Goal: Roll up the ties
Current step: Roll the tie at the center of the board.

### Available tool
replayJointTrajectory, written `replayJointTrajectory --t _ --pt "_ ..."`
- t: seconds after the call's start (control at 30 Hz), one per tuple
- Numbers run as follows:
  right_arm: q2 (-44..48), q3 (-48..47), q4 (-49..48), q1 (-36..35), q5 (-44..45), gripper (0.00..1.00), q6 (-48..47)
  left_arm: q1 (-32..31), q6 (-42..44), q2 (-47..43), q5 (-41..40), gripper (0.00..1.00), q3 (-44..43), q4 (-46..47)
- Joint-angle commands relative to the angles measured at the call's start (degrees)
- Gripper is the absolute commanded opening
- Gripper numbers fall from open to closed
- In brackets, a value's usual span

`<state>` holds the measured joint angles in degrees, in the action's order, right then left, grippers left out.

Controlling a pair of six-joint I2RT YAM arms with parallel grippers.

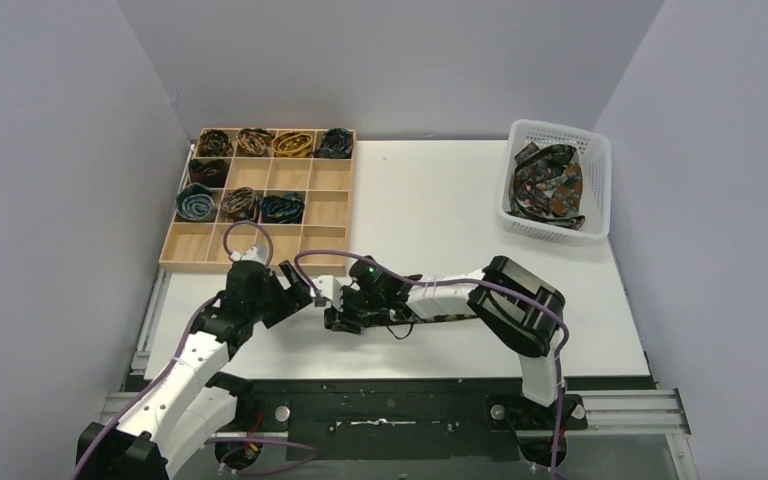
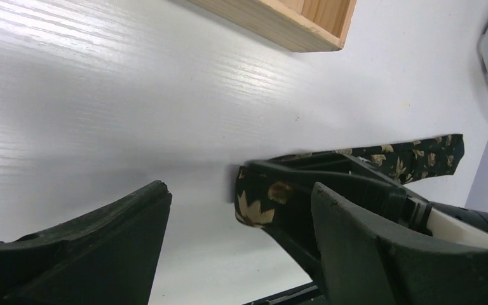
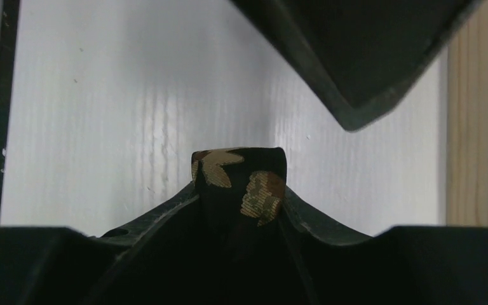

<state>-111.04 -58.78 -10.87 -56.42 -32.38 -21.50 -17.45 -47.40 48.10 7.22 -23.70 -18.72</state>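
Right wrist view has the right claw (image 3: 239,194) pinching the folded end of a dark tie (image 3: 219,166) with gold leaves — the cloth is squeezed between both fingers, over the white table (image 3: 101,127). The left claw (image 1: 300,293) stands wide and holds nothing, its 2 fingers on either side of that pinched end. From above, the rest of the tie lies flat under the right arm (image 1: 450,292). 8 rolled ties (image 1: 293,143) sit in the wooden tray (image 1: 325,212) — loose ties (image 1: 550,185) lie heaped in the white basket (image 1: 600,170).
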Motion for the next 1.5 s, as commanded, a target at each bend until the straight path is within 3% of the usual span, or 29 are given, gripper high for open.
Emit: replayJointTrajectory --t 0.0,0.07,0.2,0.37,0.6,0.73,0.8,0.87,0.97,1.1,1.27,1.47 --pt "-2.2 2.4 5.6 -2.8 0.3 0.37 -1.4 0.4 0.0 -1.9 -1.3 0.79 0.4 -1.3" --pt "-2.3 1.7 6.1 -3.2 0.4 0.44 -1.7 0.4 -0.2 -2.3 -1.3 0.79 0.6 -1.4" --pt "-1.2 -1.9 9.0 -4.3 3.9 0.68 -1.5 0.4 -0.6 -3.0 -0.8 0.79 0.9 -1.8" --pt "6.1 -1.8 7.0 -4.9 8.0 0.89 -2.1 0.4 -1.2 -5.4 -1.2 0.79 1.2 -2.6" --pt "20.3 4.7 3.1 -5.2 20.3 0.95 1.7 0.6 -1.6 -5.8 -2.5 0.80 2.2 -2.0" --pt "30.9 12.2 -4.5 -5.1 34.7 1.00 16.9 0.7 -1.9 -4.9 -1.7 0.80 3.2 0.5" --pt "35.0 15.3 -4.0 -3.5 38.1 1.00 28.4 0.7 -2.2 -4.4 -0.7 0.80 4.0 1.9" --pt "37.2 19.5 -4.8 0.7 36.0 1.00 43.0 0.7 -2.7 -3.6 0.2 0.80 4.7 3.0" --pt "37.9 24.6 -9.5 5.2 25.9 1.00 57.3 0.7 -2.9 -3.0 0.6 0.80 4.9 3.8" --pt "38.9 28.2 -11.9 5.4 29.6 1.00 72.1 1.0 -2.0 -3.2 -0.7 0.80 4.0 2.1" --pt "36.3 24.8 -7.8 5.6 27.8 0.89 75.2 1.1 -2.0 -3.1 0.1 0.81 4.3 2.6" --pt "29.7 21.9 -6.1 5.6 23.4 0.64 77.2 1.1 -2.5 -2.8 1.1 0.81 4.8 3.0"
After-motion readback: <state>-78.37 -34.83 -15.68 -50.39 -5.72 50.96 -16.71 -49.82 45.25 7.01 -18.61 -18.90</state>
